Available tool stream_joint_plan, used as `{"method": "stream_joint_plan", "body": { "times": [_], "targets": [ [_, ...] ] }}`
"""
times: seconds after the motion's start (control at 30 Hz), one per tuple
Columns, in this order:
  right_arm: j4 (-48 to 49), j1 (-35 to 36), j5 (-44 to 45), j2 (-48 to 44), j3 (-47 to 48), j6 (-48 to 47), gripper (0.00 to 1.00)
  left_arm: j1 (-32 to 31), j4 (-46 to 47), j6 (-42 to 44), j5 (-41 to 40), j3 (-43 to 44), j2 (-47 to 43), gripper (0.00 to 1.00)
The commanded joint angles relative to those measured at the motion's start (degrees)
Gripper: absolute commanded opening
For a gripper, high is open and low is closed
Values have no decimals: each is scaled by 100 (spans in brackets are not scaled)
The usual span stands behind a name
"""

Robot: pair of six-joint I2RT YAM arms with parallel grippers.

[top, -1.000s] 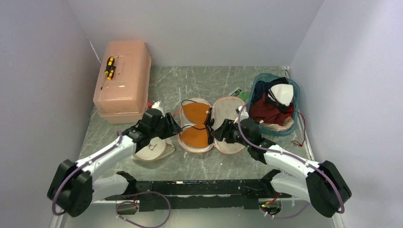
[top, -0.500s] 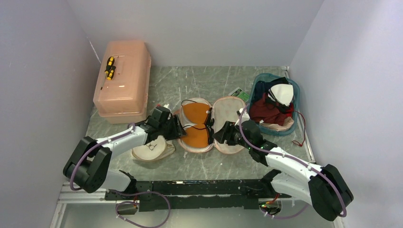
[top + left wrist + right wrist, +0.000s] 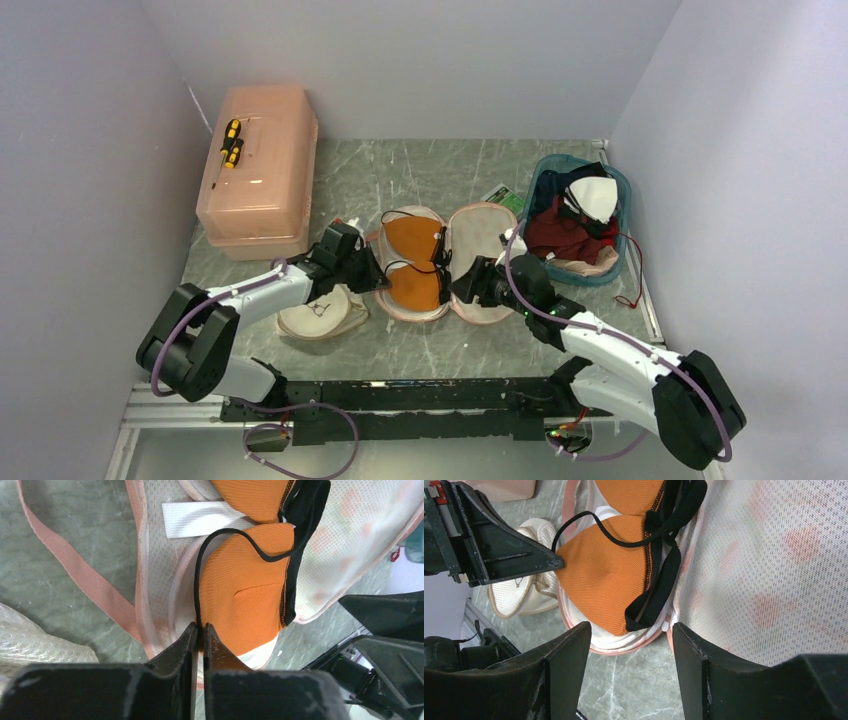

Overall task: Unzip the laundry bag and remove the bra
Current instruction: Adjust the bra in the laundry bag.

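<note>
The right gripper (image 3: 630, 630) holds its fingers spread wide over the near edge of the open laundry bag (image 3: 764, 555). The left gripper (image 3: 200, 632) pinches the edge of the orange bra (image 3: 240, 600). The bra lies inside the bag's left half. Farther back stands a teal basket (image 3: 627, 205) of clothes.

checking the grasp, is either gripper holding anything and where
Left gripper pinches the orange bra cup at its outer edge, by the thin black strap. Right gripper holds nothing.

Lab test booth; plain white walls (image 3: 420, 60) boxing marbled table (image 3: 420, 165); bolted robot arms (image 3: 610, 345)
</note>
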Motion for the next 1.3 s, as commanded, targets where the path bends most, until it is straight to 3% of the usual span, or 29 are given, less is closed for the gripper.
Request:
{"method": "stream_joint_plan", "body": {
  "times": [0.0,0.5,1.27],
  "targets": [
    [25,11,176,-187,13,-136,64,15,148,103,186,110,-129,3],
    [188,-7,232,-79,163,-132,64,20,-391,478,199,292,-1136,3],
    [185,-67,212,-180,155,-412,64,21,48,1385,214,2113,304,3]
  ]
}}
